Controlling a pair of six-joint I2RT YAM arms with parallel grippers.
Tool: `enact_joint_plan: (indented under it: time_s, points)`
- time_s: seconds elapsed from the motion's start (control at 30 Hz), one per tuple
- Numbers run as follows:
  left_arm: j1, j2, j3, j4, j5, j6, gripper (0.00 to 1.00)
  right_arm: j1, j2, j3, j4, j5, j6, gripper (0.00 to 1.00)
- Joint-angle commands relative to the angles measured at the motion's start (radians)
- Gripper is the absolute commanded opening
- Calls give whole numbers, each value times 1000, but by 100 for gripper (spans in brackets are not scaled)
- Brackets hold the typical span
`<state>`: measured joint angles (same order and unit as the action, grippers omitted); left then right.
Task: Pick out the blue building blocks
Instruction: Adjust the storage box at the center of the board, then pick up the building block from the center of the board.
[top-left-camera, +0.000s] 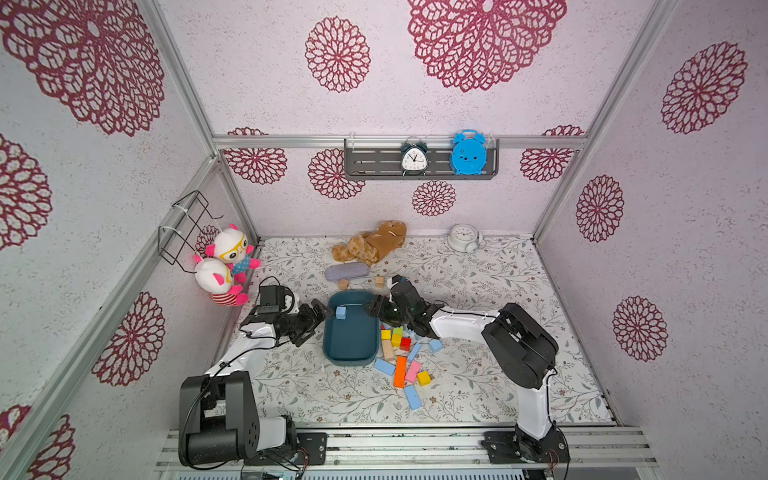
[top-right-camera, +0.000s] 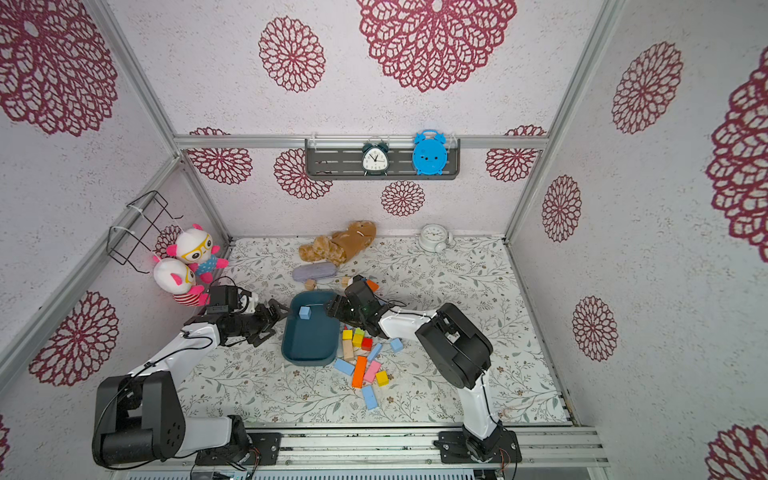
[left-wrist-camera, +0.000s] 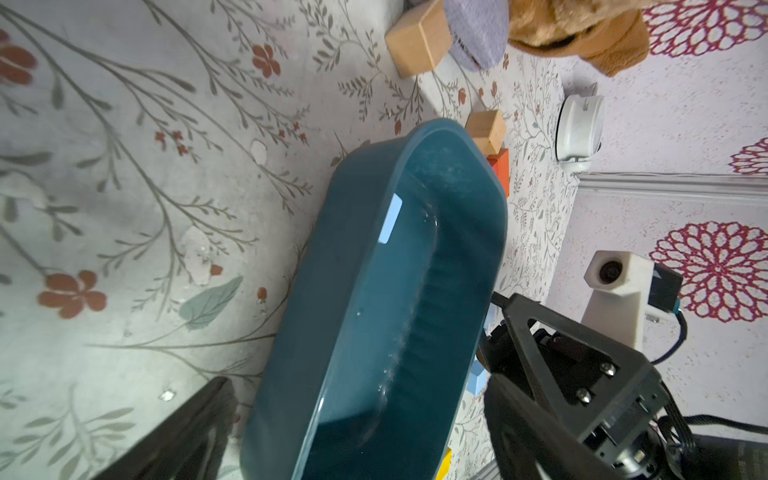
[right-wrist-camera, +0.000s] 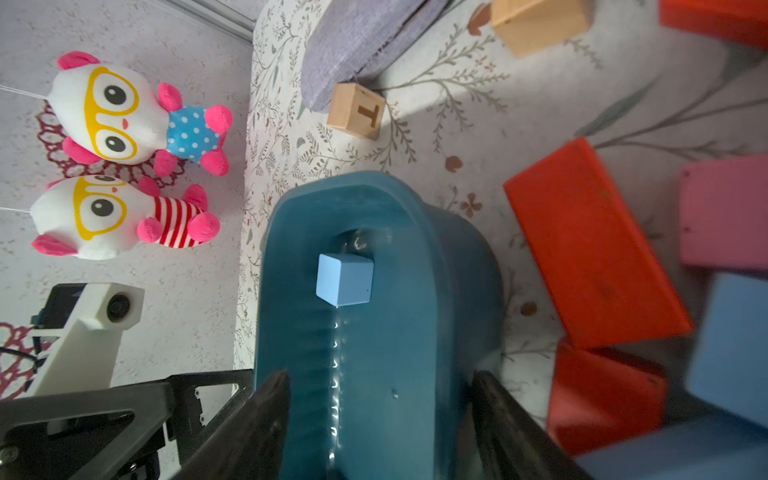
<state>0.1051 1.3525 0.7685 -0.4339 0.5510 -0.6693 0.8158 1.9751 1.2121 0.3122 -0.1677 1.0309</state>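
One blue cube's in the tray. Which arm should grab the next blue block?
Right. The loose blue blocks lie near the right pincer, open and empty; the left pincer sits across the tray from them.

Two plush dolls hang at far left; a brown plush dog lies at the bench's far edge, beneath a black clock and a blue clock on a shelf.

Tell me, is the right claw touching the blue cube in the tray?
Apart. The right wrist view shows the blue cube lying in the tray, with bare tray floor between it and the right gripper, whose jaws are open.
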Motion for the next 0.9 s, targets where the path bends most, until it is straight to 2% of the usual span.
enact_joint_plan:
  time_s: [0.0, 0.17, 0.27, 0.37, 0.53, 0.7, 0.87]
  points:
    - [9, -21, 56, -35, -42, 69, 98, 0, -19, 33, 22, -6, -18, 72]
    - [-1, -10, 180, -98, -22, 169, 98, -21, -139, -63, -4, 63, -50, 74]
    - [-52, 18, 292, -158, -60, 275, 99, -39, -261, -164, -45, 122, -77, 73]
    - [-142, 75, 403, -210, -123, 390, 100, -61, -383, -267, -109, 173, -93, 73]
    - [-319, 248, 593, -275, -209, 538, 99, -105, -558, -404, -228, 238, -85, 73]
    - [-458, 442, 781, -326, -227, 575, 98, -137, -673, -453, -374, 294, -79, 73]
    - [-555, 561, 859, -321, -193, 507, 97, -156, -754, -483, -432, 336, -57, 73]
